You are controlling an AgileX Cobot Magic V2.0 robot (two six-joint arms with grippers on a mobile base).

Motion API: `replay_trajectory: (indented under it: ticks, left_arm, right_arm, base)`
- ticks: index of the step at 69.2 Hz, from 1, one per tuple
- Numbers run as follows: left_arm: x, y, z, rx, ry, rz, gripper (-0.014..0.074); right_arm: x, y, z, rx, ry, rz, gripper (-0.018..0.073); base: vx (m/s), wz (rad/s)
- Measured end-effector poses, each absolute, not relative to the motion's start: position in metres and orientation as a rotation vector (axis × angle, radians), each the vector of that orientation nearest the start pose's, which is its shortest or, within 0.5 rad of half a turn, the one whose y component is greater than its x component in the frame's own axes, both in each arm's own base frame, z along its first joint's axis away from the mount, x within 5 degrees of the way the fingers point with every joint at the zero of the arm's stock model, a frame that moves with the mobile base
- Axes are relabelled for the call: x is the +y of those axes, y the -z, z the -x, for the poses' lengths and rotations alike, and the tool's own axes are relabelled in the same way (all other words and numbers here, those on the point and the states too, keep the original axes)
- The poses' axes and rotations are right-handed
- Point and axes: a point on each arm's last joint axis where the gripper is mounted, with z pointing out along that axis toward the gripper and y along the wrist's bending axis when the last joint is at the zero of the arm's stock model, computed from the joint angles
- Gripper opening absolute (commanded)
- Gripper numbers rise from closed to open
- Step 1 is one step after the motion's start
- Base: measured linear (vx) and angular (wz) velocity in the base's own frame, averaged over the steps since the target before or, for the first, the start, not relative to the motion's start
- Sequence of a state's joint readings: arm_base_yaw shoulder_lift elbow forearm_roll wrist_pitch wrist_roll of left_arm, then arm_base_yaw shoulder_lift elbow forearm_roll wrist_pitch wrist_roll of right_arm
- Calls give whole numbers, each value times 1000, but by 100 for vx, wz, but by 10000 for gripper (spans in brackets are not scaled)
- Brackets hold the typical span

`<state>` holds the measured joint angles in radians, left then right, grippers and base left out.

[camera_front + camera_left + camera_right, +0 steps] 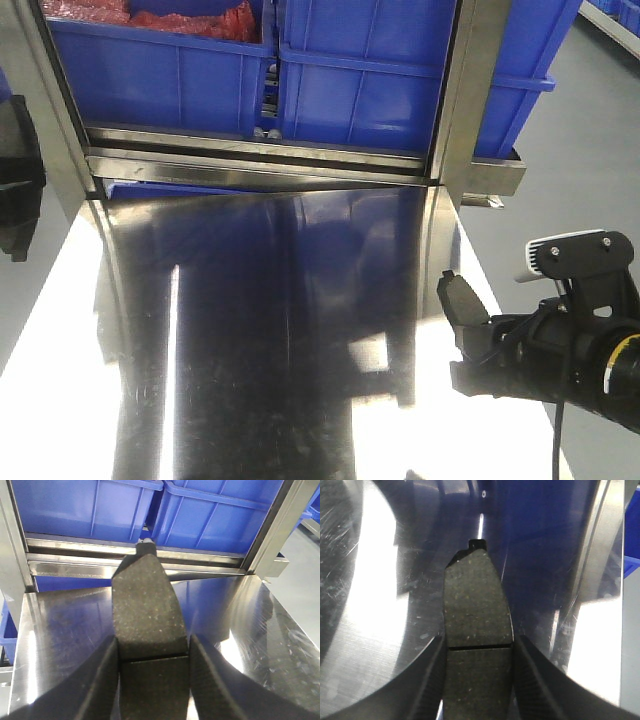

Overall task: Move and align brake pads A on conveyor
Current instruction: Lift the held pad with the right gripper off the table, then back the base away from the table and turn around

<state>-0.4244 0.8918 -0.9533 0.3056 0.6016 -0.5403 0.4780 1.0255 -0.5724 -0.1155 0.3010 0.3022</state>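
Steel, bright as a mirror, fills the front view. The table (pixel 250 400) reflects the two blue bins (pixel 370 80) that sit on a steel rack (pixel 250 160) along its far edge, and the left bin holds something red (pixel 190 18). My right gripper (pixel 468 328) hangs at the table's right edge, towards the near corner. A dark oblong piece, the right brake pad (pixel 453 296), juts from it over the steel.

From the left wrist, my left gripper (pixel 152 645) is closed only to the width of the left brake pad (pixel 147 605), with black fingers (pixel 97 680) pressed against its two long sides. The gritty grey-brown face is turned to the camera, and the centre groove crosses it just between the fingertips. The pad points at the far edge, its tip lined up with the rack rail and the table's steel below it. I cannot tell whether it touches the steel.

From the right wrist the grip is the same. The fingers (pixel 535 685) clamp the right brake pad by its sides — gritty face towards the lens, groove level with the fingertips, black backing tab at the far tip. Under it lies scratched, blue-tinted steel.
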Motion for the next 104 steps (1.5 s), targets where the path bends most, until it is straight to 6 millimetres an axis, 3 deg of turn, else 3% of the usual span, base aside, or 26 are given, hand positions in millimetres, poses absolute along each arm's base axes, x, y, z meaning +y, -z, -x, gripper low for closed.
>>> replay_trajectory:
  ticks: [55, 104]
  left_arm:
    - [-60, -388, -170, 2007, 286, -29, 199]
    - [-60, -388, -170, 2007, 286, -29, 199]
  right_arm:
    - [89, -259, -179, 2235, -324, 303, 94]
    - [89, -259, -179, 2235, -324, 303, 94]
  base:
    - [-1, 4]
    - [-13, 52]
